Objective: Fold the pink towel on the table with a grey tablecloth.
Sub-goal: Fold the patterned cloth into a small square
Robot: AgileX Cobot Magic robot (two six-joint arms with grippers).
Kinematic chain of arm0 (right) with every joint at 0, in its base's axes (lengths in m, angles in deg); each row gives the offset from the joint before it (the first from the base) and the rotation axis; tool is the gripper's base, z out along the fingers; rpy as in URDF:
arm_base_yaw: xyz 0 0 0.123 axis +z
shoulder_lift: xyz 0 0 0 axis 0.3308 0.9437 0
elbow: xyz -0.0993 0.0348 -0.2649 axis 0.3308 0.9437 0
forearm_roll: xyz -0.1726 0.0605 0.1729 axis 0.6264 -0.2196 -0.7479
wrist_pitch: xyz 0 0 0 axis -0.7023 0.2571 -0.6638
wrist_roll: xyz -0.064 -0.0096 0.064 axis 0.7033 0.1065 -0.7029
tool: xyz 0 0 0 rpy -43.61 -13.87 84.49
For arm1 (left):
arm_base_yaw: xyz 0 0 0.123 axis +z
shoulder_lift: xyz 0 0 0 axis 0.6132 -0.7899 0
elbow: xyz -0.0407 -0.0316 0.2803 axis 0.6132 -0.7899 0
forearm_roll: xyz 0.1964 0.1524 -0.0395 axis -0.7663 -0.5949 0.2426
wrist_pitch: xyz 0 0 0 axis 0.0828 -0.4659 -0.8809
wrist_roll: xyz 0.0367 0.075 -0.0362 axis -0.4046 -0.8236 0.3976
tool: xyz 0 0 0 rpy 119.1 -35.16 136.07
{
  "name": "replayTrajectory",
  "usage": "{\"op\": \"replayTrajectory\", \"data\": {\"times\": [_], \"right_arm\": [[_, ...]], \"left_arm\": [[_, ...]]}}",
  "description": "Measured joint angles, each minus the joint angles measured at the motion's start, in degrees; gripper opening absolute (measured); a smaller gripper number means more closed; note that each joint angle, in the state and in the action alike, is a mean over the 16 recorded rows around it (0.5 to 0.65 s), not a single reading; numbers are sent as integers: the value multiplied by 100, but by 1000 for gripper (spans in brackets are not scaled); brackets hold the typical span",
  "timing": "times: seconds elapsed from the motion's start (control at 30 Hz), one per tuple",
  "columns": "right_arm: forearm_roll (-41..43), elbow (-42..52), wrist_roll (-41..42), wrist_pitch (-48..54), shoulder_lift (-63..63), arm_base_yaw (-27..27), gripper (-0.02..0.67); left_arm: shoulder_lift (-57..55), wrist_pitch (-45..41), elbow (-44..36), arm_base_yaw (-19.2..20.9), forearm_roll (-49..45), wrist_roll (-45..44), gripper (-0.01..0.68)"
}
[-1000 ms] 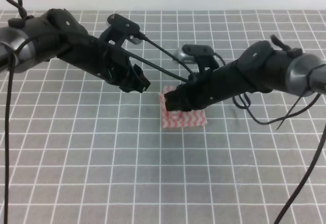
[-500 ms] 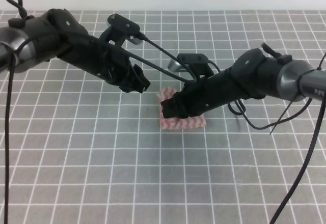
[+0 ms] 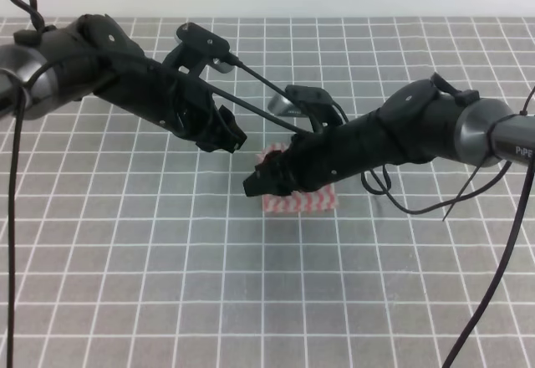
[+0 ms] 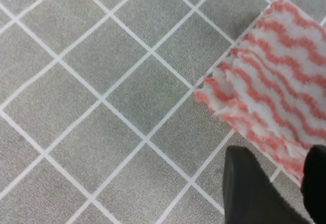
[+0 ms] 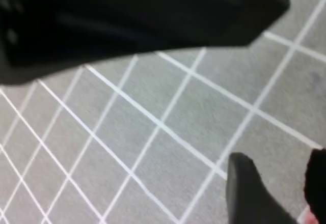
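Towel status: I see the pink-and-white zigzag-striped towel (image 3: 303,201) bunched mid grey grid-lined tablecloth (image 3: 167,284). Left gripper (image 3: 232,140) fingers spread, clear of it. Right gripper (image 3: 257,186) over its left edge, grip unclear.

Even bright light; blurry right-wrist view

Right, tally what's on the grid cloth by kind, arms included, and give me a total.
Pink towel: 1
Robot arms with grippers, left gripper and right gripper: 2
Grey tablecloth under them: 1
Total: 4
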Motion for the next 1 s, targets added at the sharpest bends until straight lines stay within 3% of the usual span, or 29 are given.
{"op": "replayTrajectory", "data": {"times": [0.13, 0.57, 1.0], "right_arm": [[-162, 0, 124, 25, -31, -88, 210], [-191, -2, 160, -570, 185, -319, 15], [-219, -224, 319, -750, 307, -341, -16]], "left_arm": [[9, -23, 1, 2, 6, -2, 233], [18, -377, 1, 3, 301, -81, 227], [-158, -1036, 2, -43, 1100, -597, 180]]}}
